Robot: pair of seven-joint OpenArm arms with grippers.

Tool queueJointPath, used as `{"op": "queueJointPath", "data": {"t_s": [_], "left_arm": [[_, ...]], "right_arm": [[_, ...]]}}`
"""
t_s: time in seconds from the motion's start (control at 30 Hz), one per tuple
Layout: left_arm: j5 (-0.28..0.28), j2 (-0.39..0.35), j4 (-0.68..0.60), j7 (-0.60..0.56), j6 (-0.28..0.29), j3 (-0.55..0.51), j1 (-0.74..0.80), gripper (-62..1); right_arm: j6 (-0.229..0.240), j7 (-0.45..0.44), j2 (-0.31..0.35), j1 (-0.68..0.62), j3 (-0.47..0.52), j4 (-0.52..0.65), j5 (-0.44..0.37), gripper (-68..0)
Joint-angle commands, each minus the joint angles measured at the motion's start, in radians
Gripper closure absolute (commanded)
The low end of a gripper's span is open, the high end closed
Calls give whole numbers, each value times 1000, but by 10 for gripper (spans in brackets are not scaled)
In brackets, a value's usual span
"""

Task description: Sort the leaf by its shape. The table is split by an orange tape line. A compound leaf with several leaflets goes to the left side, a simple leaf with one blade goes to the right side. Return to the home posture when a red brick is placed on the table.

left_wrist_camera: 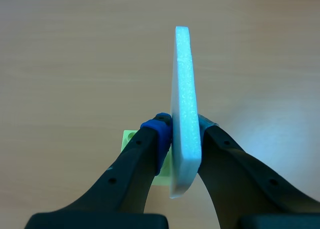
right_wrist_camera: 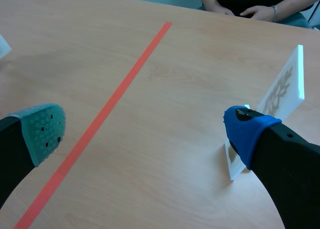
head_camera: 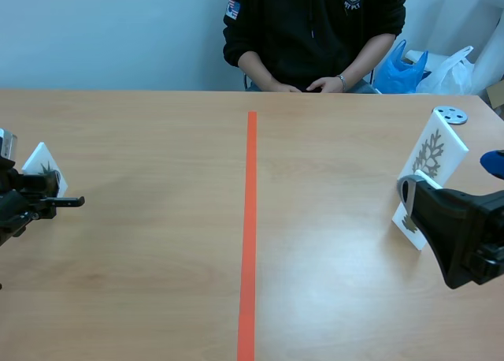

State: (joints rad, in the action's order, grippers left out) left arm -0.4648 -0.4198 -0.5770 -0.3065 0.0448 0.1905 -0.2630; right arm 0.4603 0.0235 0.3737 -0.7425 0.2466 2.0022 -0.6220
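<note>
Foam card (left_wrist_camera: 184, 79) stands edge-on, clamped in the left claw (left_wrist_camera: 182, 133), low over the bench (head_camera: 157, 282) left of the tape line (head_camera: 250, 219), probably ready to set down there. Right claw (right_wrist_camera: 147, 131) waits with its fingers apart beside two propped leaf cards (head_camera: 431, 152).
</note>
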Motion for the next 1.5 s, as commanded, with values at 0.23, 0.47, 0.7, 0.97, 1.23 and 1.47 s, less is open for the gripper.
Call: {"op": "queueJointPath", "data": {"t_s": [0.23, 0.47, 0.7, 0.97, 1.23, 1.47], "left_arm": [[-3, 49, 42, -42, 3, -4, -14, -70], [-3, 75, 42, -40, 2, -1, -20, -171], [-4, 58, 39, -46, 2, -1, -31, -397], [-51, -42, -129, 25, 3, -5, -27, -587], [-105, -134, -425, 285, 6, -80, 24, -623], [-105, -148, -753, 523, 95, -195, 143, -623]], "right_arm": [[1, -22, 3, 14, 2, 10, -18, -679], [4, -22, 3, 14, 2, 10, -18, -679], [4, -21, 3, 13, 2, 10, -21, -679], [4, -18, 3, 13, 2, 10, -23, -679], [4, -18, 3, 13, 2, 10, -23, -679], [4, -18, 3, 14, 2, 10, -22, -679]]}}
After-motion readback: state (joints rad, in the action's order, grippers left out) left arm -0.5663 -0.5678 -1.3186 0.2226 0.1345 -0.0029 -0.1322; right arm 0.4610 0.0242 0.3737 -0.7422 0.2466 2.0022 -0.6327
